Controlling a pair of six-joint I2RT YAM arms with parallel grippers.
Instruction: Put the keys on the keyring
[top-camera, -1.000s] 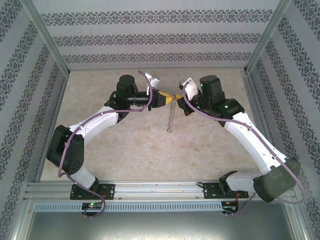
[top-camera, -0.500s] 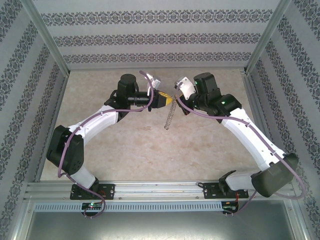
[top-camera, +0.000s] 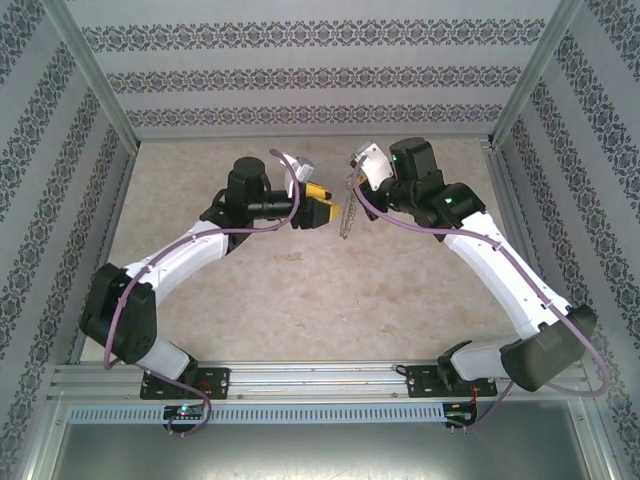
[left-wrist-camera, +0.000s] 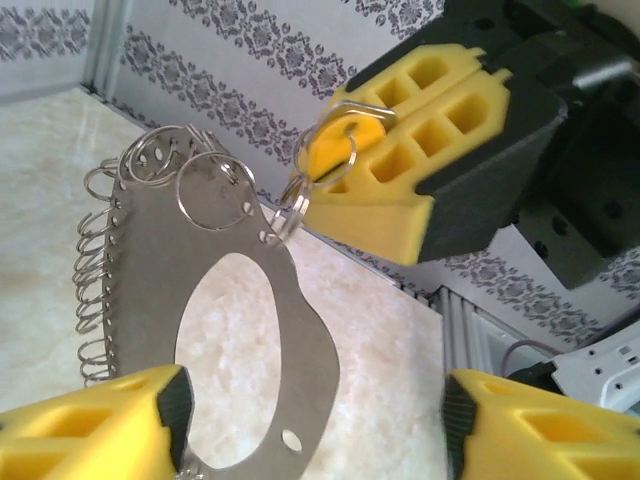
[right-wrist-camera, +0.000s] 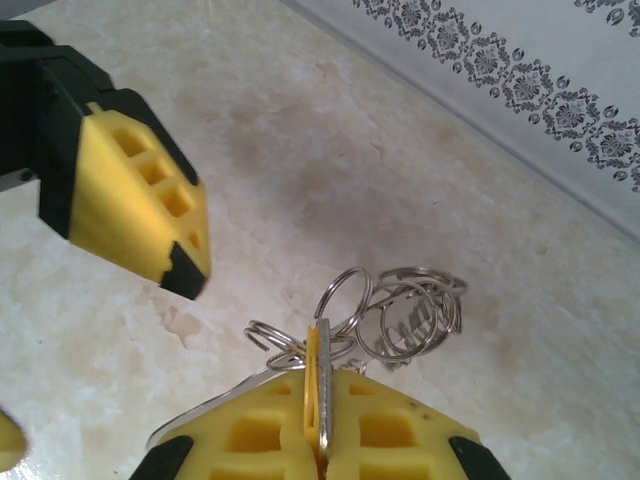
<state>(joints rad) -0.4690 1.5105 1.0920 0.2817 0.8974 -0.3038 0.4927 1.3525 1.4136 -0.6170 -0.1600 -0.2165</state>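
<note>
The keyring (left-wrist-camera: 140, 260) is a flat grey metal hoop with several small wire rings along its rim, and it hangs in the air. A small key with an orange-yellow head (left-wrist-camera: 335, 150) is pinched in my right gripper (left-wrist-camera: 375, 150), which is shut; a wire ring links it to the hoop's rim. From the right wrist, the key (right-wrist-camera: 316, 370) stands edge-on in the shut gripper (right-wrist-camera: 320, 375), with the rings (right-wrist-camera: 410, 315) dangling beyond. My left gripper (left-wrist-camera: 315, 410) is open, its fingertips just short of the hoop. From above, the hoop (top-camera: 346, 218) hangs between the left gripper (top-camera: 328, 213) and right gripper (top-camera: 352, 185).
The beige marbled table (top-camera: 300, 290) lies below, walled by patterned panels (top-camera: 300, 75) at the back and sides. A metal rail (top-camera: 320, 380) with both arm bases runs along the near edge.
My left gripper has opened and drawn back a little to the left. The right gripper has shifted slightly toward the back, and the hoop now hangs from it.
</note>
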